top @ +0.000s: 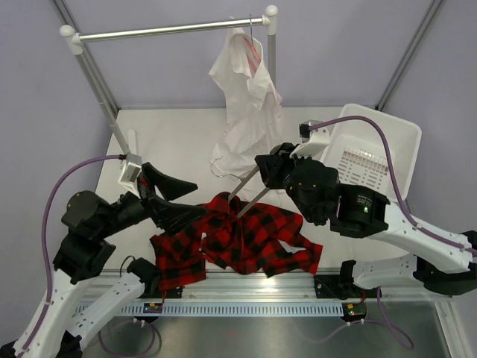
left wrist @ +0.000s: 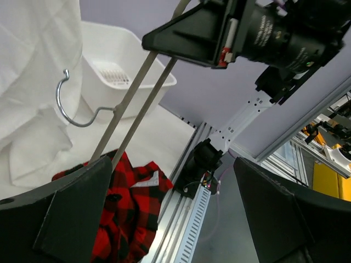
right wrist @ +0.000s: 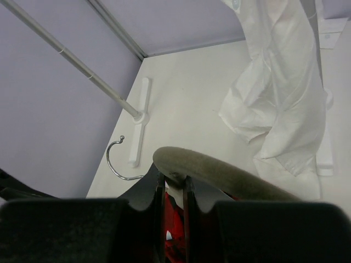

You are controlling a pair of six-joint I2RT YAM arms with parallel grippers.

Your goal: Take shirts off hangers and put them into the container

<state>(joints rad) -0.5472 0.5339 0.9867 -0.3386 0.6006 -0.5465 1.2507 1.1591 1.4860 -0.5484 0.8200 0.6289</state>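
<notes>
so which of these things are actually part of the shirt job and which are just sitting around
Part of the job: plaid shirt, white shirt, grey-brown hanger, pink hanger, white basket, silver rail.

Just there: the rail's white foot bar, table.

Light's bright n even on all 3 feeds I'm watching, only faint shadows on the table. Wrist cams: close-up fingers dark n blurry, bg is sharp.
</notes>
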